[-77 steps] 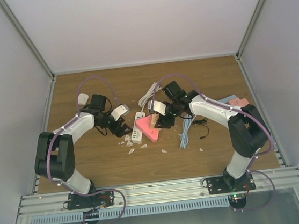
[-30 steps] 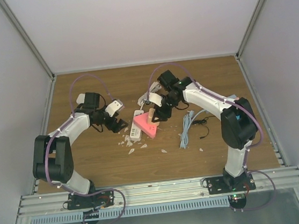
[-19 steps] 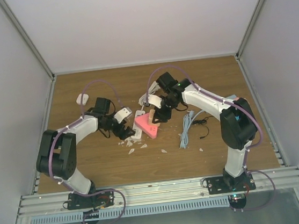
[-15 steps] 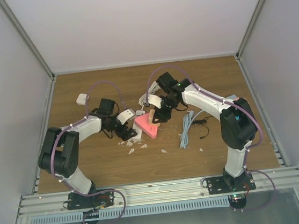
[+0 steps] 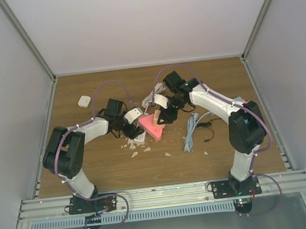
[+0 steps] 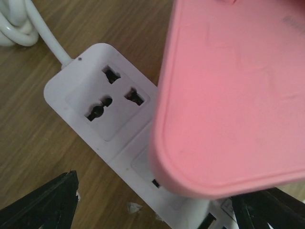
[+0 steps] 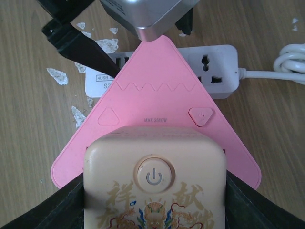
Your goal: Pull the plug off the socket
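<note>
A cream plug [image 7: 155, 176] with a power button sits on a pink triangular socket [image 7: 157, 95]. That socket rests on a white power strip [image 6: 100, 100]. My right gripper [image 7: 155, 210] is shut on the cream plug, one black finger on each side. My left gripper [image 6: 157, 200] is open and low over the strip, its fingers [image 6: 47, 205] either side of it, clear of the left edge. In the top view both grippers meet at the pink socket [image 5: 151, 127], the left gripper [image 5: 131, 129] on its left and the right gripper [image 5: 161, 118] above it.
The strip's white cord [image 5: 150, 99] coils behind the socket. White flakes [image 5: 133, 148] litter the wood in front of the strip. A light blue cable [image 5: 190, 132] and a black cable [image 5: 207, 131] lie to the right, and a small white block [image 5: 84, 101] at the far left.
My left arm has swung right and down, bringing its open gripper over the power strip. The right gripper has stayed on the cream plug and barely shifted.
</note>
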Tool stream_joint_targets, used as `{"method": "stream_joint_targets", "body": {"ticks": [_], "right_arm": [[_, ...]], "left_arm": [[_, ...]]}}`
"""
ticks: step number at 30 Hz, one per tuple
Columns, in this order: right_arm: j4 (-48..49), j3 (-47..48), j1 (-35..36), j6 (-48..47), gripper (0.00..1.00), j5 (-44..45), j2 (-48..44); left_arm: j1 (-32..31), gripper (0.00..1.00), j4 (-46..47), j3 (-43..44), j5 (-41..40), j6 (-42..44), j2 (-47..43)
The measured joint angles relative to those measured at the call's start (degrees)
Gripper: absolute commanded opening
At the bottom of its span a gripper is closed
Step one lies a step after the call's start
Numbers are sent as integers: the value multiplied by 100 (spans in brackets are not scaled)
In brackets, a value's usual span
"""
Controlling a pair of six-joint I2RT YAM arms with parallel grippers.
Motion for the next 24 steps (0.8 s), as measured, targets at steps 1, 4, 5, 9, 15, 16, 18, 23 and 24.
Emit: {"method": "stream_joint_targets", "body": {"ticks": [1,4,5,9,15,16,18,23,24], "right_arm": [[-28,0,-39,-11,19,-31,-55],[-44,13,-133,-15,18,-129,-227],[-44,20,-155,-15,18,-144,-280],[-39,20,-210,-22,18,-151,-428],[28,-396,-476,-42,18,-149,-623],[31,-490,-542,-52,18,-149,-682],[28,-636,-647,-68,19,-153,-809],[129,-931,-804,-127,19,-247,-1207],[157,-979,-822,-140,19,-275,-1281]], "left_arm": [[0,86,11,20,-22,4,13],[0,87,9,79,-44,9,52],[2,88,11,96,-44,11,66],[90,90,-90,127,59,48,63],[396,85,-844,136,354,409,-284],[444,82,-968,136,428,557,-411],[533,77,-1211,136,581,890,-649],[643,64,-1602,39,765,1711,-752],[645,61,-1641,-11,767,1792,-741]]}}
